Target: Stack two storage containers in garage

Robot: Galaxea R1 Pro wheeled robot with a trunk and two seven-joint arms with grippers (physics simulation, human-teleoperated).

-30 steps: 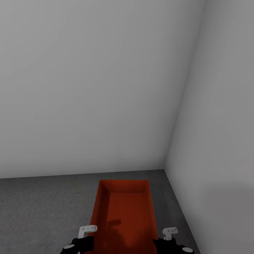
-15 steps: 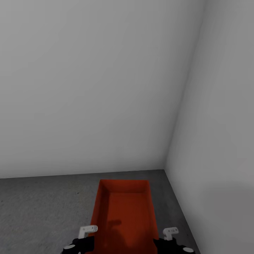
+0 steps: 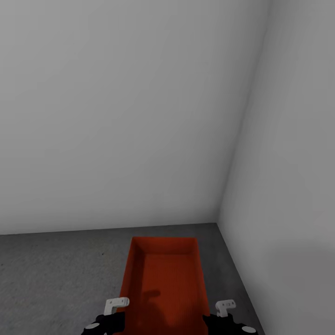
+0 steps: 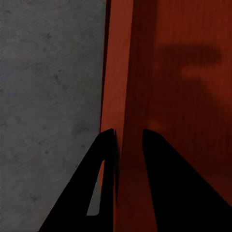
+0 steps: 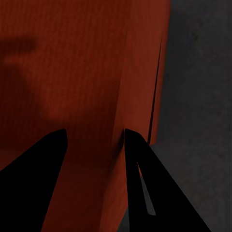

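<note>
Here your bin [image 3: 164, 284] hangs between the two claws, open side up, in the corner of the garage where the two grey walls [image 3: 130, 116] meet. Under and around it is the dark concrete floor [image 3: 51, 274]; from these views you cannot tell whether its base is already down or just above.

Your left claw [image 4: 126, 145] has one finger on each side of the bin's left side wall, outer finger on the floor side, inner finger inside the bin. It looks pinched on that wall. Your right claw [image 5: 94, 140] straddles the right side wall the same way, but the inner finger stands off the wall a little, so whether it is truly clamped I cannot tell.

As for handling, judge the bin as light and stiff: plain thin walls, nothing inside it. Smooth walls probably mean a slippery hold, so a rim pinch could slide if you tilt. The side walls, one per claw and opposite each other, are the sensible place to hold, near the robot's end as now; keep both claws level so the bin does not twist.
</note>
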